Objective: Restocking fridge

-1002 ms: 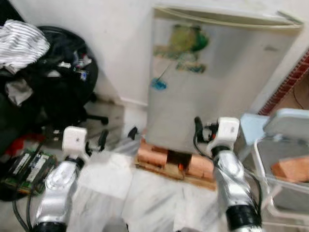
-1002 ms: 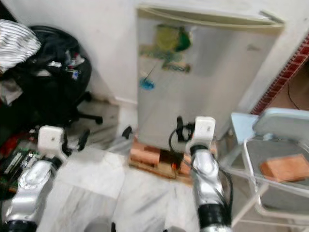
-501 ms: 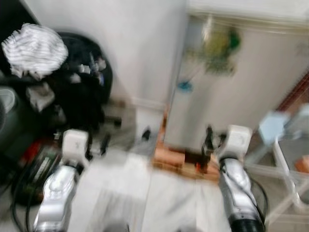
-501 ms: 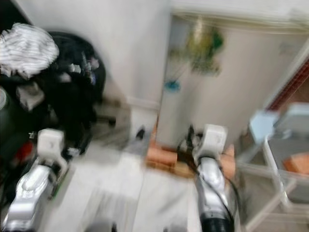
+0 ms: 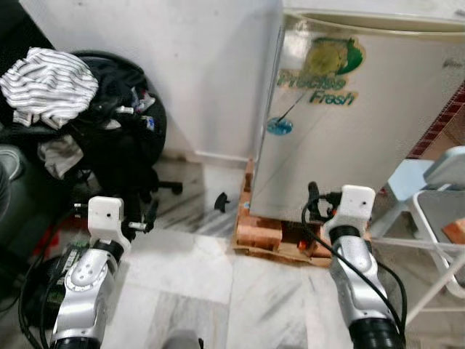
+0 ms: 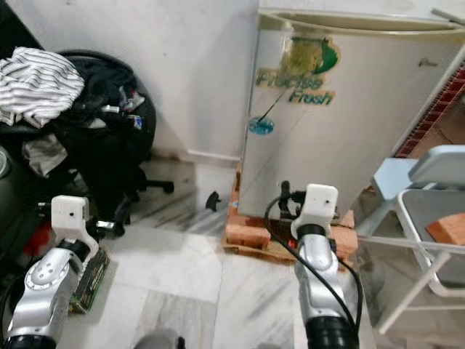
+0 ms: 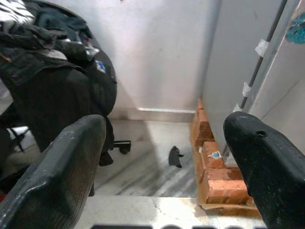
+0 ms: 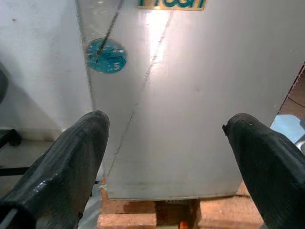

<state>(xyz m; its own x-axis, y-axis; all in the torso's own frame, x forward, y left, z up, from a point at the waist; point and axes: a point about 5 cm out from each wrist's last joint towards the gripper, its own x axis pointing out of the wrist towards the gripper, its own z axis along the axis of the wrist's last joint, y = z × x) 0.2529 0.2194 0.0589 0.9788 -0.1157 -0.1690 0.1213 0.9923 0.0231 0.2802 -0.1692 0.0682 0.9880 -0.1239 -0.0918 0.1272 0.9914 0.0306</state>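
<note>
The fridge (image 5: 356,116) is standing closed in the upper right of the frame, raised on bricks (image 5: 261,233), and it is sitting further right and sharper than a second ago, when the whole picture was swimming in blur; that shift is the camera turning and settling, not the fridge moving, so the robot is likely finishing its approach and squaring up to the door. A white wall (image 5: 182,65) is filling the upper middle, with an office chair (image 5: 109,145) heaped with dark clothes and a striped cloth (image 5: 47,76) in the upper left. A pale chair (image 5: 443,218) is poking in at the right edge. The marble floor (image 5: 203,291) is spreading across the bottom. The right pincer (image 8: 162,157) is reaching towards the fridge's lower front, fingers wide apart and holding nothing. The left pincer (image 7: 164,157) is pointing at the gap between office chair and fridge, also spread and empty. A small black scrap (image 5: 221,201) is lying near the bricks. Restocking is not yet under way: the door is probably next.
</note>
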